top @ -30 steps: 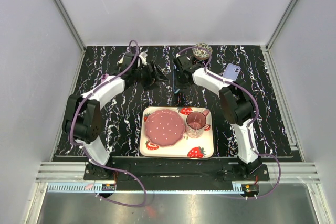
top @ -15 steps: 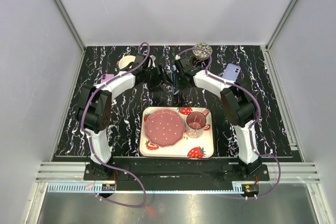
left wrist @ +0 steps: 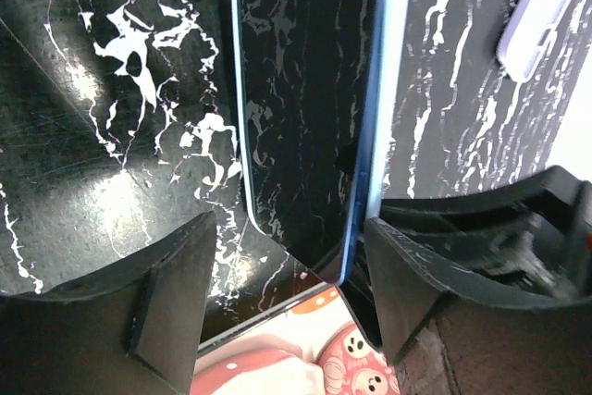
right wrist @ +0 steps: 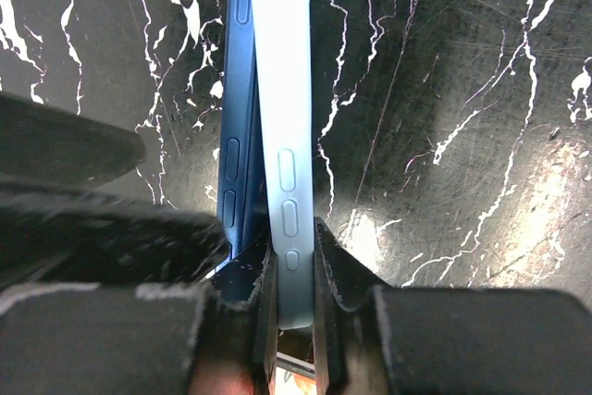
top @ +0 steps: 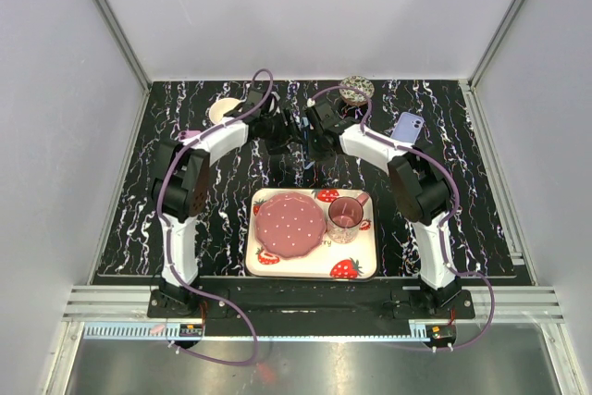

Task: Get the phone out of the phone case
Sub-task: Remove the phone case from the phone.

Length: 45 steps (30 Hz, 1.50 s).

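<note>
My right gripper (right wrist: 294, 242) is shut on the light sky-blue phone case (right wrist: 282, 90) and holds it on edge above the black marbled table. A dark blue phone (right wrist: 239, 90) sits against the case's left side, partly peeled out of it. In the left wrist view the phone's dark screen (left wrist: 305, 90) faces the camera, with the case's pale rim (left wrist: 393, 43) along its right. My left gripper (left wrist: 291, 238) is open, one finger on each side of the phone's lower corner. In the top view both grippers meet at the back middle, left (top: 289, 131) and right (top: 313, 141).
A strawberry-print tray (top: 356, 267) with a pink plate (top: 289, 226) and a pink cup (top: 345, 217) lies just in front of the grippers. A lilac phone (top: 407, 126) lies at the back right. A small bowl (top: 356, 90) and a cream round dish sit at the back.
My left arm has swung right, toward the right gripper, and its open fingers now straddle the phone. The right gripper has stayed put, holding the case.
</note>
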### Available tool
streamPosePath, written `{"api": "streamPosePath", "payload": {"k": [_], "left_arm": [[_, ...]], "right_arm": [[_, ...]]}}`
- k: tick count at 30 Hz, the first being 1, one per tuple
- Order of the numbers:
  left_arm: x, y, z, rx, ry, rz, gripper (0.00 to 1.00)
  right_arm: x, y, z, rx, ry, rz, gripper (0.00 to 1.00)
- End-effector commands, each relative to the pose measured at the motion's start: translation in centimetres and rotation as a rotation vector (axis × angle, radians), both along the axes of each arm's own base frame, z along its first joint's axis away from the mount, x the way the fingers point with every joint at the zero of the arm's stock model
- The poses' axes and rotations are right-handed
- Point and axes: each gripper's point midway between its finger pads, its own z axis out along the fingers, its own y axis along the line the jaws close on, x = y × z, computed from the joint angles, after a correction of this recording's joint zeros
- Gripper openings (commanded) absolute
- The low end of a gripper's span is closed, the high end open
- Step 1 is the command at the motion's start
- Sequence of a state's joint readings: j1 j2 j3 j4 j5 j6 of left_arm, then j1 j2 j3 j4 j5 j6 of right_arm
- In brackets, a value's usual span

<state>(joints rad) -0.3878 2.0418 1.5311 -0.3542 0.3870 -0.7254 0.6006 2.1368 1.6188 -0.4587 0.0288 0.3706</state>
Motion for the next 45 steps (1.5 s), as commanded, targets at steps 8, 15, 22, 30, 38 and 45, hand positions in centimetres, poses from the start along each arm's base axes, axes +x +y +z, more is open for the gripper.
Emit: {"api": "streamPosePath", "payload": {"k": [8,15,22,30,38,45], "left_arm": [[0.8,-1.5,-1.3,0.010,-0.021,-0.002,0.67],[1.3,-0.9,-3.2,0.131,-0.031,-0.001,0.66],[0.9,0.8,-5.7,0.350,0.000,0.001,0.55],[0.8,3.2,-6.3,0.547,-0.014,0.041,0.44],[-0.3,4.6,-7.7,0.611,0.012,0.040,0.39],[-0.3,3.6,-7.9,0.563,0.025,0.019,0.38]], "right_arm": [[-6.9,0.8,-2.6,-0.046,0.225,0.111,0.00],[-6.7,1.2,-1.7,-0.041,0.213,0.122,0.00],[-6.4,1.5,0.1,-0.035,0.180,0.127,0.00],[-6.3,2.3,1.6,0.006,0.163,0.132,0.00],[-6.5,2.6,2.4,0.043,0.160,0.136,0.00],[-6.5,2.9,2.5,0.054,0.157,0.134,0.00]]}}
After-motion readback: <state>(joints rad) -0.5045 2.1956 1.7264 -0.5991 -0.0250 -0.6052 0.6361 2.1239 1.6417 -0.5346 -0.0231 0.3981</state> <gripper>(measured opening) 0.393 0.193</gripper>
